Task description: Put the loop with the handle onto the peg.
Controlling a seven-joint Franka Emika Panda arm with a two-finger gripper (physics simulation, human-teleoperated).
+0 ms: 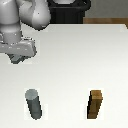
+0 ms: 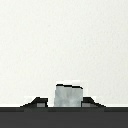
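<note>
A: Where is the loop with the handle [image 2: 68, 96]?

B: In the wrist view a pale grey piece sits between the gripper [image 2: 68, 103] fingertips, which aren't closed on it; in the exterior view it hides under the hand at the far left.

A: How should it handle?

B: Stiff, light and probably slick, I'd judge (a thin flat ring), so the stubby handle is the place to pinch.

A: Room to move?

B: The white table [image 1: 75, 55] lies open. The peg [image 1: 34, 103] stands near, on the exterior view's left, well apart from the brown block [image 1: 95, 104] on the right.
</note>
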